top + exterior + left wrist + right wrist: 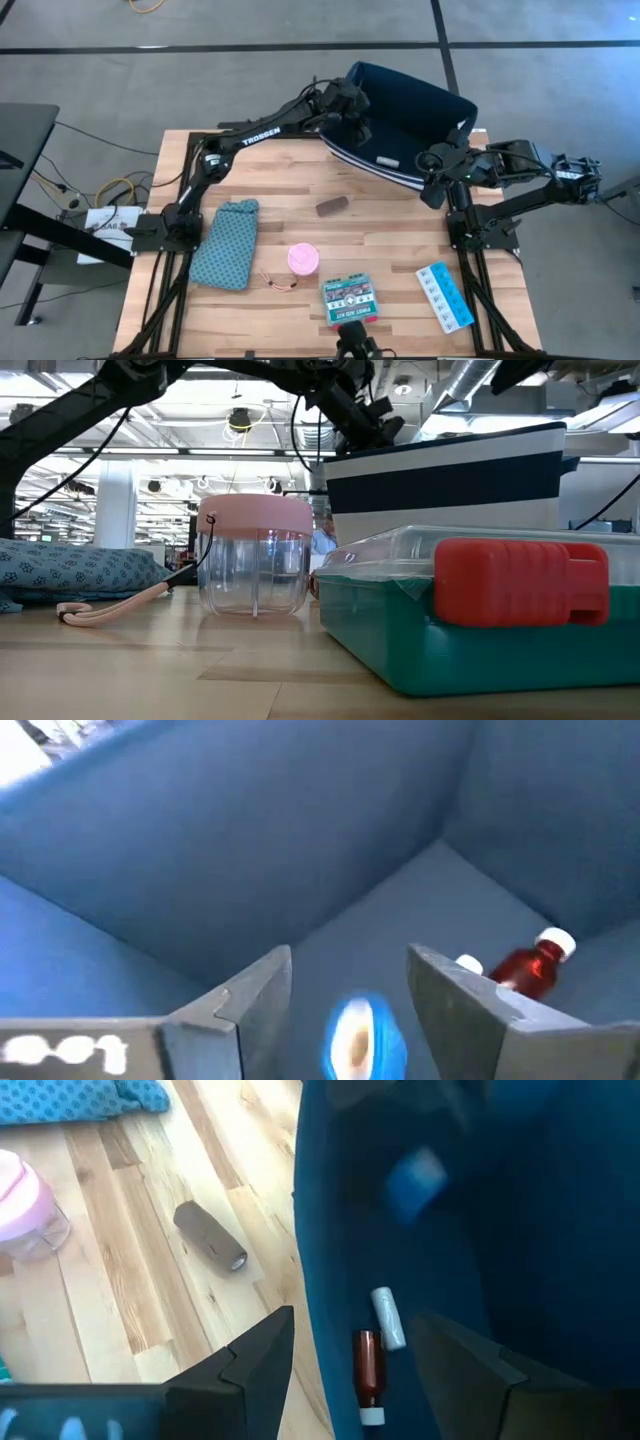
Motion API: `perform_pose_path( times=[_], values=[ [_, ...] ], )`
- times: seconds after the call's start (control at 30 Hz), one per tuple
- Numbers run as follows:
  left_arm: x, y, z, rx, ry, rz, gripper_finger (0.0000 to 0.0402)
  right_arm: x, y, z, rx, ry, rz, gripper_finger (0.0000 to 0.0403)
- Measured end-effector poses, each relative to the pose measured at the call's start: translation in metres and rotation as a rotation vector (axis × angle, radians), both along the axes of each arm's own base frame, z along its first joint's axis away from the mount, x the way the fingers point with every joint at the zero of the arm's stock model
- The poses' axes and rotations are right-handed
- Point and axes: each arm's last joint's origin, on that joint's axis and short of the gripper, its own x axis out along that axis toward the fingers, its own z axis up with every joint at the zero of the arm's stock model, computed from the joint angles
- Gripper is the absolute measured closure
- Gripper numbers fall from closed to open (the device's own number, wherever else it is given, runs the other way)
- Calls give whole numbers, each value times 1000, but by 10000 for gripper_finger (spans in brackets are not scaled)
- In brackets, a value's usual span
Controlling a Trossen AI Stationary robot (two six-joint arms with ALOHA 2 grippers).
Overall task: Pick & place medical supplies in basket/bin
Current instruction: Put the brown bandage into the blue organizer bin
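The navy bin (415,115) stands at the table's far edge. My left gripper (352,112) is above its inside, open (350,990). The small blue roll (355,1040) shows blurred below and between the fingers, touching neither, and it appears again in the right wrist view (415,1180). The red-white bottle (528,967) and white tube (468,963) lie on the bin's floor. My right gripper (436,185) hovers open (350,1365) over the bin's near right wall. The brown bar (332,206), pink-lidded jar (304,260), green box (349,300) and pill organizer (444,296) lie on the table.
A teal patterned pouch (225,243) lies on the table's left side, with a thin pink cord (278,283) beside it. Bare wood shows between the brown bar and the near items. The bin's tall walls (450,470) rise at the far edge.
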Motion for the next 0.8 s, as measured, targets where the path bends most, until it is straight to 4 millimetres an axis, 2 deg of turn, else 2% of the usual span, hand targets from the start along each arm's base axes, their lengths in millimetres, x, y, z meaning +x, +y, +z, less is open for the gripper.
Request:
perform_pose_path(
  times=[0.13,0.3,0.5,0.63,0.7,0.8],
  values=[
    [-9,-7,24,23,-50,-8,208,9,1,-4,-30,56,33,207],
    [-39,-34,74,49,-77,-43,208,31,2,-12,-60,111,76,216],
    [-96,-73,134,55,-87,-76,207,62,17,-12,-112,40,241,228],
    [-139,-102,165,39,-90,-105,207,90,32,-12,-65,-64,407,224],
    [-159,-115,179,35,-115,-118,207,105,37,-19,-78,-56,483,217],
    [-187,-131,197,32,-162,-132,207,133,38,-38,-95,1,486,202]
  ],
)
